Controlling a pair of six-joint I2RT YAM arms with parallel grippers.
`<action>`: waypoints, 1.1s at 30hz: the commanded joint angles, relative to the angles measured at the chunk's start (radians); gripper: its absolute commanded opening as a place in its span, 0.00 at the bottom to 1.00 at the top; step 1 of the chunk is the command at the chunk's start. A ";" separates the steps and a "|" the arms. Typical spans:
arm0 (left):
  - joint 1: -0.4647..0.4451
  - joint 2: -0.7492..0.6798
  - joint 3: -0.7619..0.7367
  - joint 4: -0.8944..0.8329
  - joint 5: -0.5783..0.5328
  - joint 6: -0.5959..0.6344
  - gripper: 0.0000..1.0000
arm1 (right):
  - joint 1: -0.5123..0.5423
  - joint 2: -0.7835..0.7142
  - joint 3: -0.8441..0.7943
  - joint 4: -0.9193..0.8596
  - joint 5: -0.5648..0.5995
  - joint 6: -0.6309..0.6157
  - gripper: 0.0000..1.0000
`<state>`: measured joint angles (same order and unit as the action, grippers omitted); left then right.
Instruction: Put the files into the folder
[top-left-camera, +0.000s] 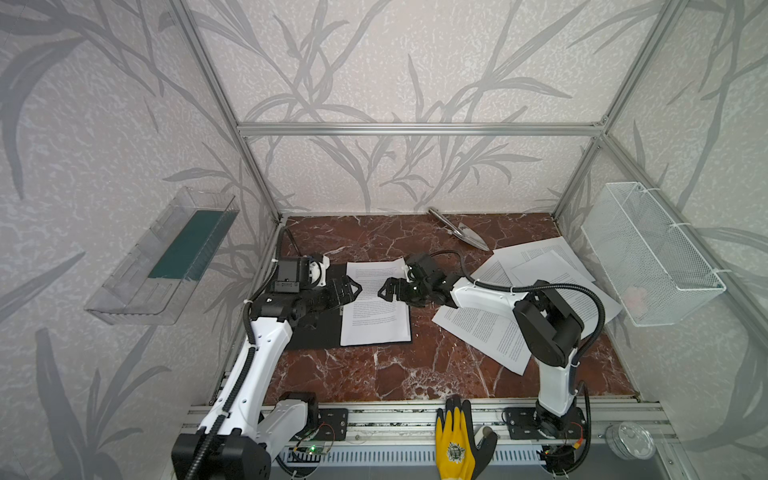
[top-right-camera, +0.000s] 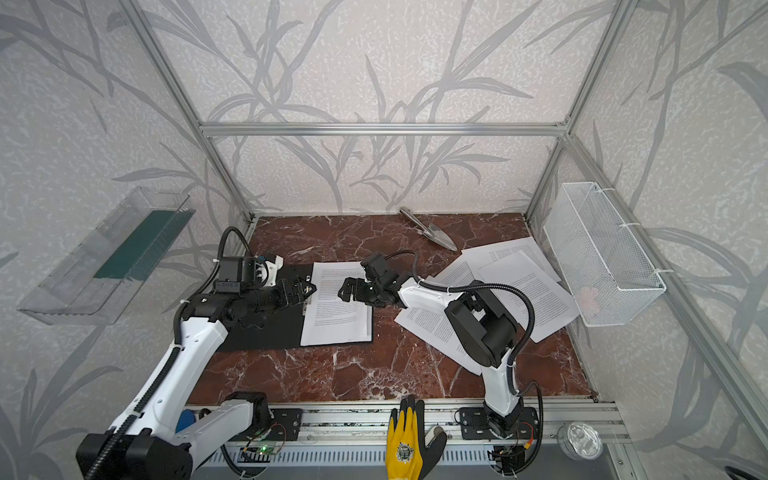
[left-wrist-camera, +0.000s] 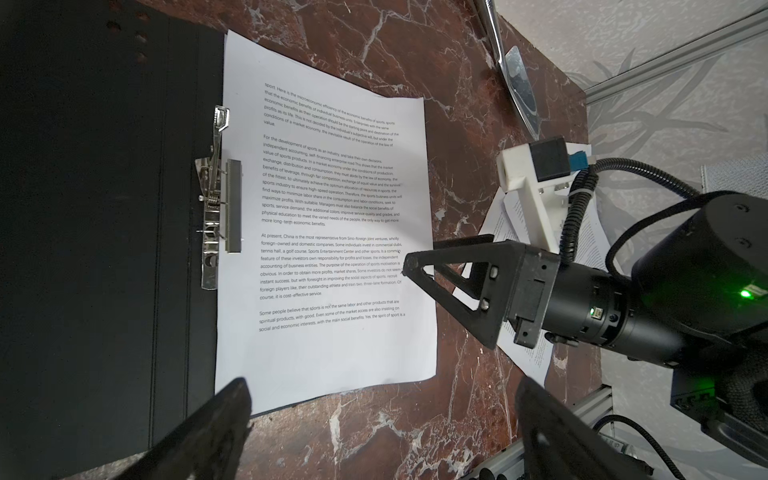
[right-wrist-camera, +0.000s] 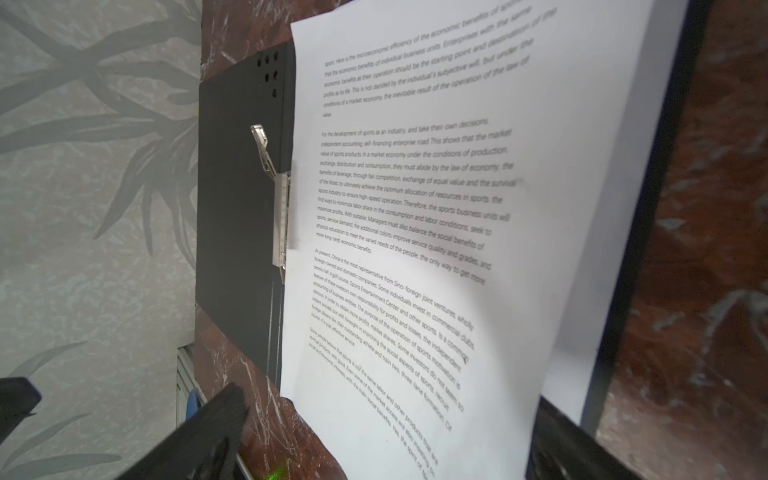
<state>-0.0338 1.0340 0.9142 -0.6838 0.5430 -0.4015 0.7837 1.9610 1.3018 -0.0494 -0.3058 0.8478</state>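
The black folder (top-left-camera: 316, 336) (top-right-camera: 262, 332) lies open on the marble at the left, its metal clip (left-wrist-camera: 216, 195) (right-wrist-camera: 280, 216) along the spine. One printed sheet (top-left-camera: 374, 320) (top-right-camera: 336, 324) (left-wrist-camera: 332, 332) (right-wrist-camera: 540, 208) rests flat on the folder's right half, its inner edge at the clip. Several more files (top-left-camera: 490, 328) (top-right-camera: 536, 286) lie fanned out at the right. My left gripper (top-left-camera: 355, 288) (top-right-camera: 309, 289) (left-wrist-camera: 382, 390) hovers open over the spine. Facing it, my right gripper (top-left-camera: 384, 289) (top-right-camera: 343, 291) (right-wrist-camera: 388, 401) is open above the sheet, holding nothing.
A metal trowel (top-left-camera: 461, 230) lies at the back. A white mesh basket (top-left-camera: 652, 253) hangs on the right wall. On the left wall is a clear tray (top-left-camera: 137, 291) with a dark green panel (top-left-camera: 187, 245). A yellow glove (top-left-camera: 457, 444) lies on the front rail.
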 joint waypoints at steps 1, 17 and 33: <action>0.001 -0.004 -0.003 -0.014 -0.014 0.012 0.99 | 0.005 -0.040 -0.019 -0.025 0.071 -0.018 0.99; -0.258 -0.063 -0.086 0.308 -0.135 -0.311 0.99 | -0.165 -0.343 -0.143 -0.203 0.364 -0.177 0.99; -0.908 0.558 0.070 0.703 -0.246 -0.540 0.90 | -0.512 -0.731 -0.630 -0.275 0.178 -0.167 0.99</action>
<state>-0.9215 1.5272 0.9230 -0.0669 0.2985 -0.8825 0.2756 1.2785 0.6918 -0.3046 -0.1162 0.6788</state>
